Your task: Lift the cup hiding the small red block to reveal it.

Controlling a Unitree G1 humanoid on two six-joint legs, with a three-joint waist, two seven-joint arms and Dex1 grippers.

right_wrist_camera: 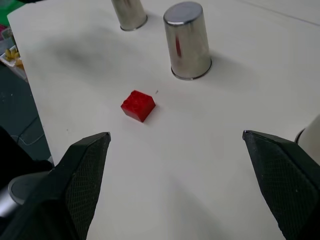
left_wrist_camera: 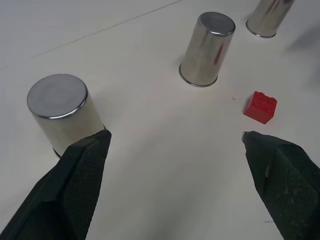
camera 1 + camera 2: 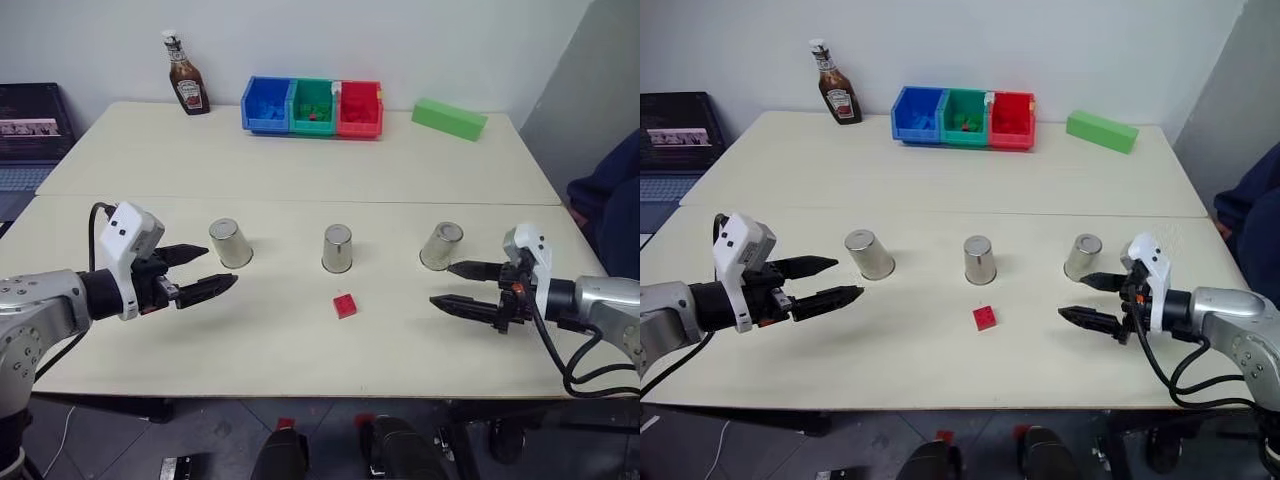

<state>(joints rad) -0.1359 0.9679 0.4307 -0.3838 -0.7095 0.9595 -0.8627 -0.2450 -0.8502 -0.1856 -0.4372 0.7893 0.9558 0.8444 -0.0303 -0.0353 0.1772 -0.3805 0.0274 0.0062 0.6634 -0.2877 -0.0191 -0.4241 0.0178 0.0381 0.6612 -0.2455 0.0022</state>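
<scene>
Two grippers hover low over the pale table (image 3: 300, 170), the left gripper (image 3: 200, 274) at the lower left of the frame and the right gripper (image 3: 462, 286) at the lower right, each with its black fingers spread wide and holding nothing. Between them, just below centre, the small red block (image 3: 345, 305) lies uncovered on the tabletop, just in front of the middle cup (image 3: 337, 248), with the left cup (image 3: 230, 243) and the right cup (image 3: 441, 246) standing upside down in the same row. Farther back, near the top of the frame, stand a sauce bottle (image 3: 186, 78), a row of blue, green and red bins (image 3: 312, 107) and a green box (image 3: 449, 118).
</scene>
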